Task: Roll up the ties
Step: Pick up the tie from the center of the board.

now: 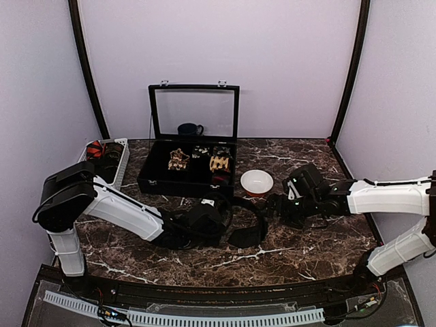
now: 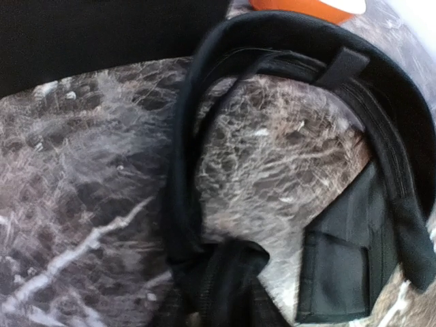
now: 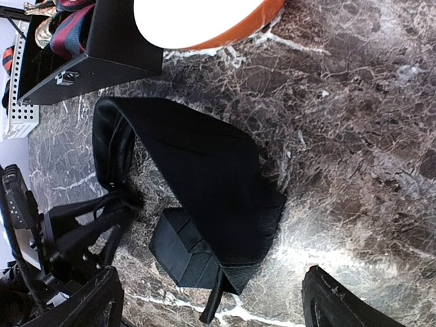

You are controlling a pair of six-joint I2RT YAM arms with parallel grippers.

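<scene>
Black tie [image 3: 211,184] is laid in a loose loop on marble table [image 3: 354,136], just in front of black case [image 1: 163,180] and white bowl [image 1: 257,181]. Its narrow strand is pinched by left gripper [image 3: 125,204]. Right gripper [image 1: 274,204] is seen spread wide, near the folded wide end.

A dark brown marble worktop [image 1: 320,238] veined in white carries a black hinged case [image 1: 170,187] towards its back edge. The case's glass lid [image 1: 197,109] stands upright and open, and a dark mug [image 1: 190,129] shows through the glass behind it. Just beside the case's right front corner sits a round bowl [image 1: 257,181], white inside and orange outside, while at the far left, close to the pale wall [image 1: 286,61], a white perforated basket [image 1: 123,163] lies lengthwise alongside the case.
</scene>
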